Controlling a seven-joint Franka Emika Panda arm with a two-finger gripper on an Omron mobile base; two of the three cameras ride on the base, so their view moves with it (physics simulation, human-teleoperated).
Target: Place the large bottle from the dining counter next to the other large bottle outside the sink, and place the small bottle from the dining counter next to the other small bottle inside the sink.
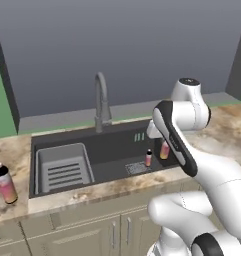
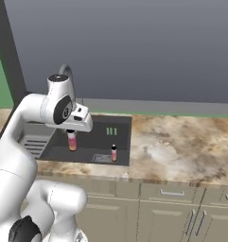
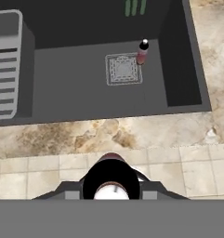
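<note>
- Held closest to the hand cam, at 6 o'clock in hand view: small bottle from the dining counter (image 3: 111,179), seen cap-on from above, dark neck ring around pale cap, clamped upright in the gripper (image 3: 111,191).
- Gripper jaws drawn in tight on that bottle; in right base view the bottle (image 2: 72,141) is seen hanging below the gripper (image 2: 72,133), red-orange body, over the counter's front edge.
- Left base view: same bottle (image 1: 164,149) partly hidden behind the arm, above the counter's front edge.
- Other small bottle (image 3: 142,52) is stood upright on the basin floor, at approx 1 o'clock in hand view, just beside the square drain grate (image 3: 124,69), at its upper right corner.
- Ribbed tray insert (image 1: 63,167) is set in the basin's left half; faucet (image 1: 102,102) is mounted behind the basin at 12 o'clock.
- Large bottle (image 1: 5,183) w/ black top is stood on the countertop (image 1: 7,150) outside the sink, at 9 o'clock in left base view, well apart from the gripper.
- Counter edge and cabinet fronts (image 2: 181,208) are seen below the sink.
</note>
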